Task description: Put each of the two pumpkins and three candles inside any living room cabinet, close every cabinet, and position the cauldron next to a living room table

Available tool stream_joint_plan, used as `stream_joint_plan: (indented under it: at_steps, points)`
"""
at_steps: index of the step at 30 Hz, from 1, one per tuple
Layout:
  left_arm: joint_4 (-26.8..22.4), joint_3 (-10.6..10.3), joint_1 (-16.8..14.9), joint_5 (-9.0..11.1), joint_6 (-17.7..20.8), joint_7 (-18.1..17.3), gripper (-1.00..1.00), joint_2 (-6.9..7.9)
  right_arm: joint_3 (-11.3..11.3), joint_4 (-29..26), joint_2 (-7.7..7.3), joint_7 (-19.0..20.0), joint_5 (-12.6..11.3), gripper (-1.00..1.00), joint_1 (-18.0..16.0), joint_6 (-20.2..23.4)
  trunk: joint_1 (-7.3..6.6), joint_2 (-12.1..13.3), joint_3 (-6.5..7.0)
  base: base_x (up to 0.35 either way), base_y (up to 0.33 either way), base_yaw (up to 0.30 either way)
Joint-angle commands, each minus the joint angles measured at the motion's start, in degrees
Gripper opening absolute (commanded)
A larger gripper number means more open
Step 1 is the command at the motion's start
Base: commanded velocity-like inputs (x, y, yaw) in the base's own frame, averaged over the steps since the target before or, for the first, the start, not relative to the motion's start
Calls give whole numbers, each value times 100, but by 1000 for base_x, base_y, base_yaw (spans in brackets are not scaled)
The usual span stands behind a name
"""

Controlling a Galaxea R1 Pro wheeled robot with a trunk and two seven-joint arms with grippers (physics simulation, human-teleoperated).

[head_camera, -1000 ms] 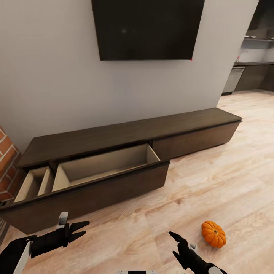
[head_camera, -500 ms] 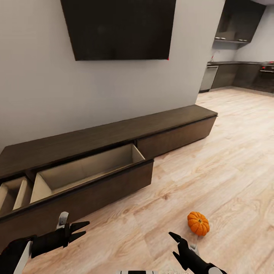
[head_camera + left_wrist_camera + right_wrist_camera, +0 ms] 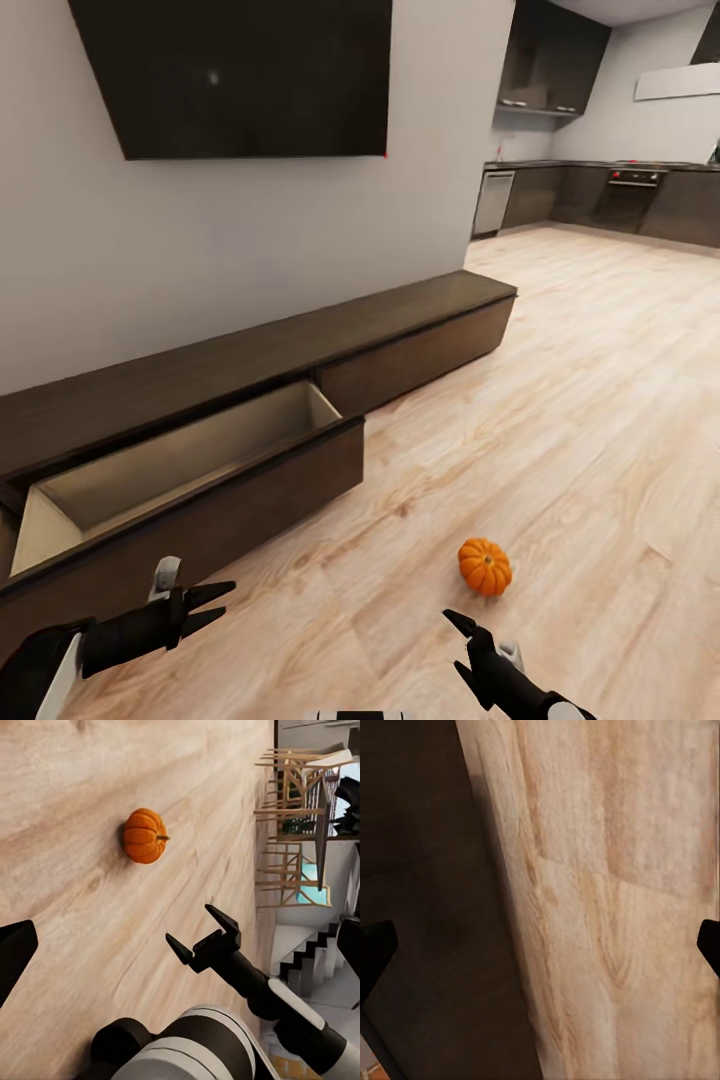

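One pumpkin (image 3: 485,566) sits on the wooden floor (image 3: 580,400), just ahead of the right hand (image 3: 459,645) and well apart from the cabinet (image 3: 250,400). From the left wrist it sits with its short stem (image 3: 163,838) pointing up, away from the floor. One cabinet drawer (image 3: 180,465) stands pulled open, pale inside. Two hands show: the left hand (image 3: 215,605) and the right, both with fingers spread and holding nothing.

Left wrist cam: pumpkin (image 3: 144,835) on wood floor (image 3: 67,892); right end effector (image 3: 202,938), fingers apart, at pumpkin's 5 o'clock.
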Motion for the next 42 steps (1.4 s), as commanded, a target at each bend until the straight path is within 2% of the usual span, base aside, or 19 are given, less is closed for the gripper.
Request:
stream_joint_plan:
  at_steps: [1, 14, 31, 37, 40, 42]
  points:
    - [0, 0, 0, 0, 0, 2, 100, 0, -3, 0, 0, 0, 0, 100, 0, -1, 0, 0, 0, 0, 0, -168]
    - [-10, 9, 0, 0, -17, 4, 100, 0, 1, 0, 0, 0, -8, 100, 0, -96, 0, 0, 0, 94, -15, -22]
    - [-26, 9, 0, -2, -33, 4, 100, 0, -5, -98, -14, -31, 19, 100, 0, -231, 0, 0, 0, 16, -278, 0]
    - [-26, 9, 0, -3, -35, 4, 100, 0, -13, -200, -325, -153, 126, 100, -57, -472, 0, 0, 0, 162, -142, 0]
    - [-30, 13, 0, -1, -35, 6, 100, 0, -18, -296, -494, -501, 132, 100, -216, -492, 0, 0, 0, 35, -21, 0]
    - [-30, 15, 0, -1, -35, 9, 100, 0, -22, -319, -536, -782, 132, 100, -318, -495, 0, 0, 0, 14, -8, 0]
